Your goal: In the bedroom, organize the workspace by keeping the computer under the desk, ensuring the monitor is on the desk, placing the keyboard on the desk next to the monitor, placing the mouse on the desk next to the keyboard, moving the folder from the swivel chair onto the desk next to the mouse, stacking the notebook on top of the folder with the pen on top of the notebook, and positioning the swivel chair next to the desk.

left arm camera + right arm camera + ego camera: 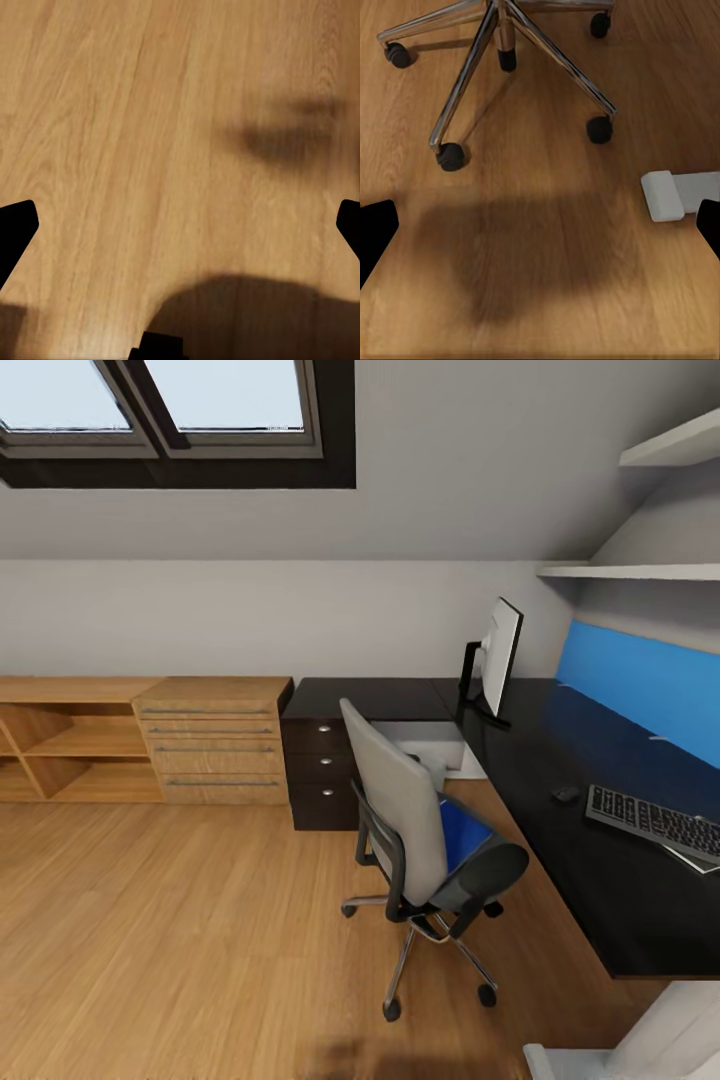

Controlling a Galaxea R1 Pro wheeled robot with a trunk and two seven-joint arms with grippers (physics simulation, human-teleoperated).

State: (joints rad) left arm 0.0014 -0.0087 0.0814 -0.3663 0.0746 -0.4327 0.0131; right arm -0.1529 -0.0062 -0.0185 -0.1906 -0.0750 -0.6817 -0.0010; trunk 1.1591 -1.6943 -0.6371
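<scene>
Left gripper [180, 225] seen with jaws spread wide, dark fingertips [16, 225] at the two side edges of the left wrist view, nothing between them but bare wooden floor [112, 135] with soft shadows. Right gripper [540, 225] likewise spread wide and empty, fingertips [375, 229] at the edges of the right wrist view, pointed down at the floor near the chair's metal star base [502, 45] and casters; a white block [664, 195] lay on the floor just beside that gripper's far fingertip. Both arms apparently held low with grippers aimed at the floor; arm pose otherwise hard to tell. Chair [400, 810] stood on the floor close to the desk [590, 880], back turned toward the camera, folder [462, 828] lying flat on its seat. On the desk: monitor [498, 652] upright near the corner, turned edge-on; mouse [565, 794] further along; keyboard [655, 822] near the mouse, at the view's right edge, with a thin flat item partly under its near end, too cut off to name. Black drawers [320, 770] under the desk's far wing, a wooden drawer chest [210, 745] beside them, open shelves [60, 745] further left. Blue panel [640, 680] along the wall behind the desk, skylight [170, 410] above.
</scene>
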